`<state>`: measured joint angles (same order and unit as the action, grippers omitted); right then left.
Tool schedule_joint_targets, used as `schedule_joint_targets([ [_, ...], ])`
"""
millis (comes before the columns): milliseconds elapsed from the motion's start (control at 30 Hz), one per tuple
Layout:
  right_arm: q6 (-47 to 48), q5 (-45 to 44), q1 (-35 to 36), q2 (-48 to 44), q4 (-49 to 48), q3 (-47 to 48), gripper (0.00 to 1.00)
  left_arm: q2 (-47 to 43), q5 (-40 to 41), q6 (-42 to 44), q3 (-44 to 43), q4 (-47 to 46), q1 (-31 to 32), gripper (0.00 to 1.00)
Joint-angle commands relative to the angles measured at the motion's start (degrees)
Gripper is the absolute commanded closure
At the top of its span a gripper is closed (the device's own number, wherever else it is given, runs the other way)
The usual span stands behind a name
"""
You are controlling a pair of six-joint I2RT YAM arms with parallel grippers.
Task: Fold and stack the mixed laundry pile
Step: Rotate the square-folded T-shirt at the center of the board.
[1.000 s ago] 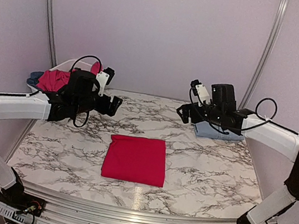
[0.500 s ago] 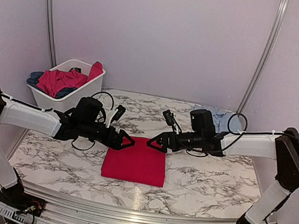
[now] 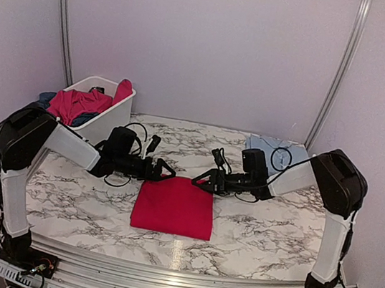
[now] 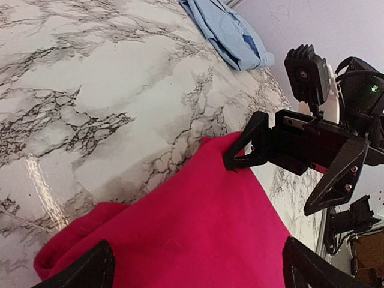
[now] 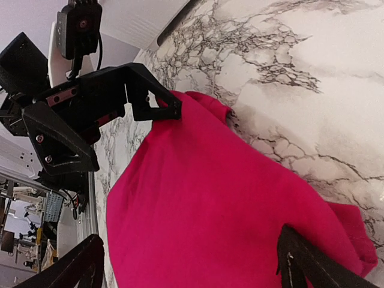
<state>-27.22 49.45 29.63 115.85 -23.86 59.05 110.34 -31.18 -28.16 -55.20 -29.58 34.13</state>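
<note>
A folded bright red garment [image 3: 174, 205] lies flat in the middle of the marble table. My left gripper [image 3: 166, 173] is low at its far left corner, my right gripper [image 3: 202, 182] at its far right corner, tips facing each other. Both are wide open and hold nothing. In the left wrist view the red cloth [image 4: 180, 240] lies between my open fingertips [image 4: 84, 270]. The right wrist view shows the same cloth [image 5: 204, 210] between open fingertips [image 5: 303, 261]. A folded light blue shirt [image 3: 268, 147] lies at the back right. More red and dark blue garments [image 3: 75, 103] fill the basket.
The white plastic basket [image 3: 105, 125] stands at the back left, close behind the left arm. The light blue shirt also shows in the left wrist view [image 4: 228, 33]. Grey walls and two metal posts close off the back.
Both arms have swung down and inward from raised positions near the basket and the blue shirt. Their open grippers now meet low at the red garment's far edge.
</note>
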Motion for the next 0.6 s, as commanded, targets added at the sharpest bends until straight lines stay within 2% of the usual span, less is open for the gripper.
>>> schedule_joint_targets([
  [0,-2.20,1.24,-2.20,3.49,-4.80,0.26,0.05,5.28,0.16,-1.29,-3.78,-4.47,-1.66,0.01],
  [100,-4.00,0.85,-2.06,3.62,-7.20,-2.86,0.05,6.20,2.88,0.07,-5.52,-2.11,-2.42,0.01],
  [167,-6.45,1.10,-1.99,2.30,-10.48,-6.46,0.05,5.05,6.18,3.49,-7.84,4.71,-2.49,0.01],
  [333,-9.84,-3.18,-0.64,-6.34,-15.05,-18.76,0.05,-4.84,15.98,7.78,-9.34,18.38,-2.10,0.01],
  [400,-11.56,-4.97,0.51,-10.14,-16.91,-24.64,0.05,-8.68,20.87,9.24,-8.55,24.72,-0.26,0.01],
  [467,-12.38,-7.05,3.23,-13.59,-16.27,-27.59,0.04,-11.77,22.40,10.71,-6.56,28.94,2.99,0.01],
  [567,-13.88,-9.32,11.14,-17.31,-13.89,-28.80,0.05,-14.22,25.06,12.30,-3.16,34.75,9.12,0.01],
])
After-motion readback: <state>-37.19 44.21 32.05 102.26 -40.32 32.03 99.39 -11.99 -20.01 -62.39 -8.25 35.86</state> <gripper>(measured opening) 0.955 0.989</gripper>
